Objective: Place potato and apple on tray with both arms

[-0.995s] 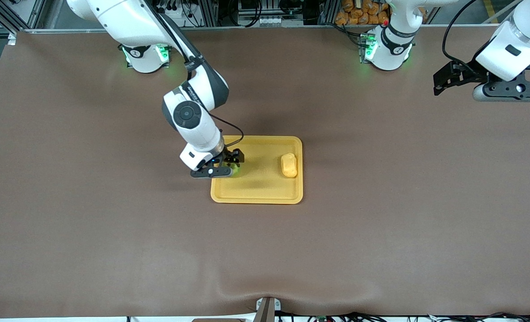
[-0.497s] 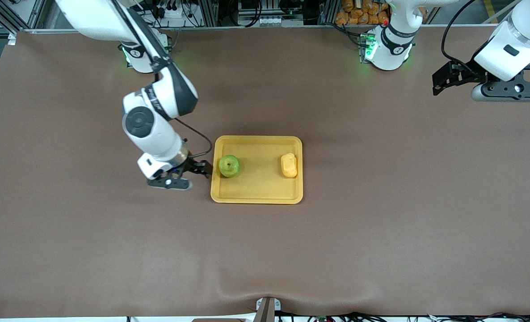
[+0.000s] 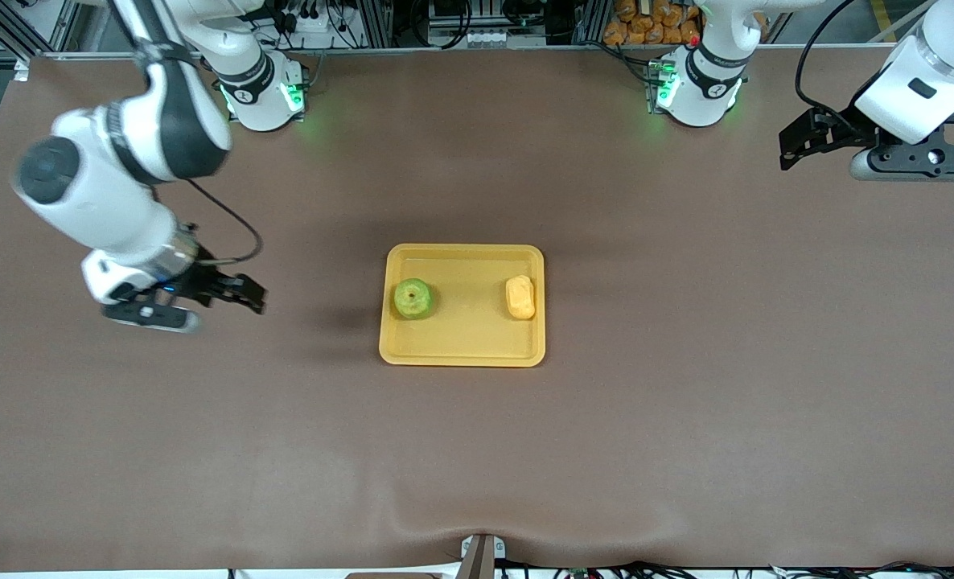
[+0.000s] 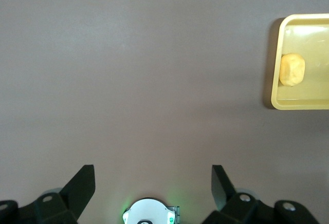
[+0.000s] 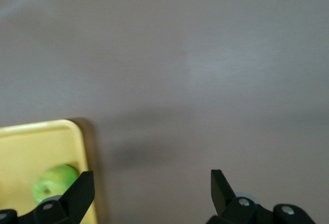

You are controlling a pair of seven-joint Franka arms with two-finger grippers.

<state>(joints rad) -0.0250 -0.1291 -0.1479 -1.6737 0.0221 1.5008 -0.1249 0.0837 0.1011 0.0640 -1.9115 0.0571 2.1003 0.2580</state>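
Observation:
The yellow-orange tray [image 3: 461, 342] lies in the middle of the table. The green apple [image 3: 413, 298] sits on it toward the right arm's end, and the pale-yellow potato [image 3: 520, 297] toward the left arm's end. My right gripper [image 3: 244, 296] is open and empty, over bare table well away from the tray toward the right arm's end. Its wrist view shows the apple [image 5: 51, 183] and the tray's corner [image 5: 77, 131]. My left gripper [image 3: 791, 149] is open and empty, held high at the left arm's end, waiting. Its wrist view shows the potato [image 4: 292, 70] on the tray [image 4: 275, 88].
The brown table cover [image 3: 686, 402] surrounds the tray on all sides. The two arm bases [image 3: 260, 96] [image 3: 698, 88] with green lights stand along the table's edge farthest from the front camera. The left arm's base [image 4: 150, 212] shows between the left fingers.
My right gripper let go of the apple on the tray, then drew back over the table toward the right arm's end. The left arm has barely moved.

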